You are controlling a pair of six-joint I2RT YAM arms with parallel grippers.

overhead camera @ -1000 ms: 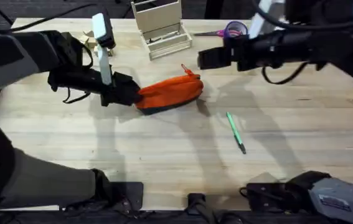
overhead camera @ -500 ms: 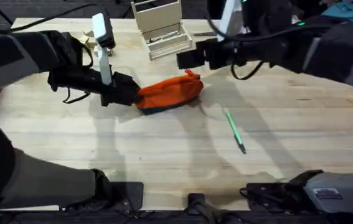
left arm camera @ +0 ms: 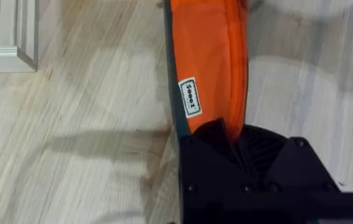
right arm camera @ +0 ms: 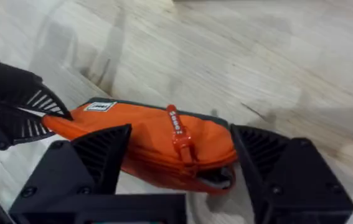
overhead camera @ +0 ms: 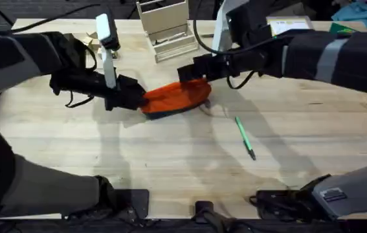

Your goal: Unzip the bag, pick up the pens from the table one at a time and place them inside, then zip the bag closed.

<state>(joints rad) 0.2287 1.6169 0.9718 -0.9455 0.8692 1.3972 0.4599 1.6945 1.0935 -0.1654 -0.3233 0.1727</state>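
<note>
Gripping bag [overhead camera: 175,97]: left claw [overhead camera: 139,97]; right claw [right arm camera: 182,163] agape astride it, pen [overhead camera: 244,136] nearby.

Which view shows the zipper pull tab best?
Right wrist: the orange pull tab lies in plain view on top of the bag, between the open right gripper fingers. Overhead, the right arm covers that end of the bag. The left wrist view shows the bag's other end, clamped.

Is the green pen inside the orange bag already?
No, the green pen is lying on the table, away from the orange bag.
</note>
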